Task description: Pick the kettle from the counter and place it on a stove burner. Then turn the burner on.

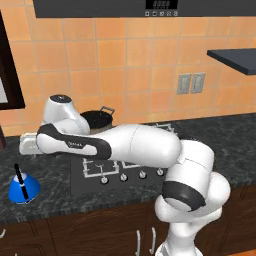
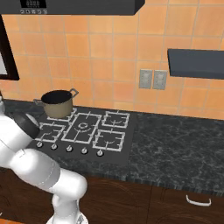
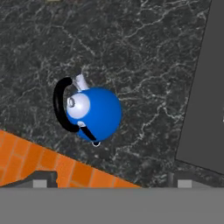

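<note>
The small bright-blue kettle (image 1: pixel 23 188) with its black handle stands on the dark marbled counter (image 1: pixel 45 200), left of the stove (image 1: pixel 80 182). My arm reaches left across the stove, and its hand (image 1: pixel 28 143) hovers above and a little behind the kettle. In the hand view the kettle (image 3: pixel 97 114) lies straight below, between and beyond the two fingertips. My gripper (image 3: pixel 111 179) is open and holds nothing, well clear of the kettle. The stove (image 2: pixel 127 151) has small burner grates (image 2: pixel 109 140) around a larger centre grate (image 2: pixel 83 127). Silver knobs (image 2: pixel 84 151) line its front.
A khaki two-handled pot (image 2: pixel 57 103) sits on the back left burner. The stove's edge (image 3: pixel 205 87) runs down the right of the hand view. Orange tiling (image 3: pixel 39 164) shows past the counter's edge. A dark shelf (image 2: pixel 197 63) hangs on the wall at right.
</note>
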You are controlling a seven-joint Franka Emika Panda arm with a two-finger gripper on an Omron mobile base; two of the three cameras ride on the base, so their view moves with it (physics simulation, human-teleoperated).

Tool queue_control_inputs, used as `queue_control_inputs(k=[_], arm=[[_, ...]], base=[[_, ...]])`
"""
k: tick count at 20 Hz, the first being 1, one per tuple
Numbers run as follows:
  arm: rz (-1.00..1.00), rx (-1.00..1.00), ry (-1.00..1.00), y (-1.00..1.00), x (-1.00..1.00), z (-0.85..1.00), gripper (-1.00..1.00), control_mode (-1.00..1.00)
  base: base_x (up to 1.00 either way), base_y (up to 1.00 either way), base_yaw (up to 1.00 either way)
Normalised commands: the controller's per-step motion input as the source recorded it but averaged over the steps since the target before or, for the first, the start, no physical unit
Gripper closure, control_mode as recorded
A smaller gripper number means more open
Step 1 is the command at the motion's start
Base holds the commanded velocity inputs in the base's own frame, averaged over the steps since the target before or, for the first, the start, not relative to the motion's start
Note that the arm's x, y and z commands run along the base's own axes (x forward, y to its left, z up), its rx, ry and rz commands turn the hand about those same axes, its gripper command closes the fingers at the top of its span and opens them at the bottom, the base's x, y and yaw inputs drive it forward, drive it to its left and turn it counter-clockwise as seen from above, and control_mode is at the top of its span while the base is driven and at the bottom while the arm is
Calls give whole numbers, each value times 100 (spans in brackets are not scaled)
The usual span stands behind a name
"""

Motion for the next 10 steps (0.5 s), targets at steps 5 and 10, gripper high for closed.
queue_control_inputs(k=[5,10], arm=[[5,-21,1,81,-1,0,-100,-100],[3,-35,16,86,7,0,-100,-100]], base=[[0,0,0],[0,0,0]])
